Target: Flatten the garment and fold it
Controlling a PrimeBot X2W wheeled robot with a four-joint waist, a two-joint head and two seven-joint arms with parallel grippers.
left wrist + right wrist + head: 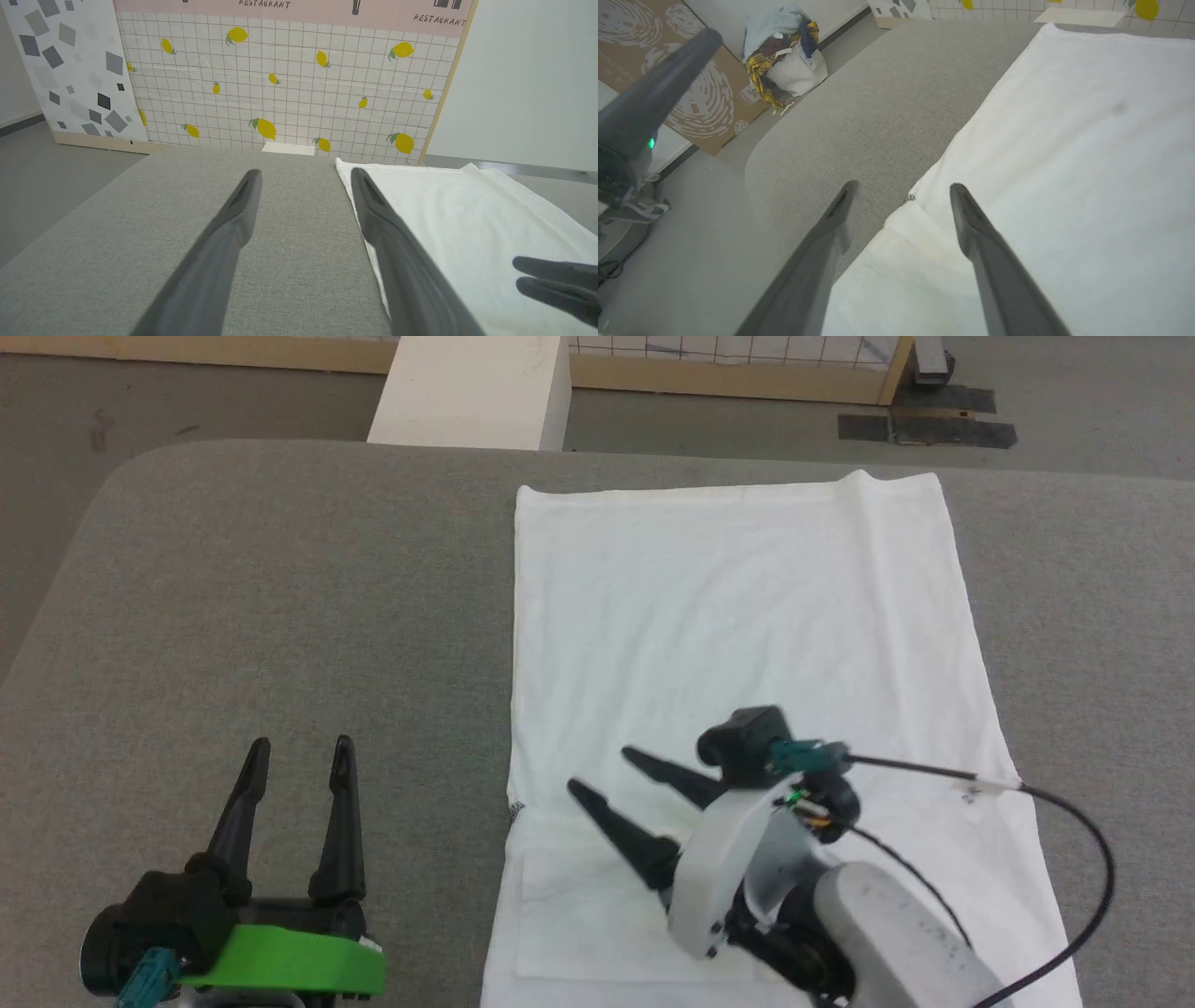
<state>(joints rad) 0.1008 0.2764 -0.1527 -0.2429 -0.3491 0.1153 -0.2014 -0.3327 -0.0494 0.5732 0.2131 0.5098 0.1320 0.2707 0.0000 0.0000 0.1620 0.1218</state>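
The garment point(747, 625) is a white T-shirt lying flat as a long folded rectangle on the right half of the grey table point(280, 607). It also shows in the left wrist view point(458, 219) and the right wrist view point(1064, 140). My right gripper point(602, 772) hovers over the garment's near left part, open, fingers pointing left and away, nothing between them. A bit of grey stitching point(909, 199) shows at the left edge there. My left gripper point(299, 756) stands open over bare table left of the garment, holding nothing.
A white box point(476, 387) stands beyond the table's far edge, with a lemon-print wall panel point(289, 79) behind it. On the floor left of the table lie a cardboard box point(691, 102) and a bag of clothes point(784, 56). A black cable point(1074, 859) loops from my right wrist.
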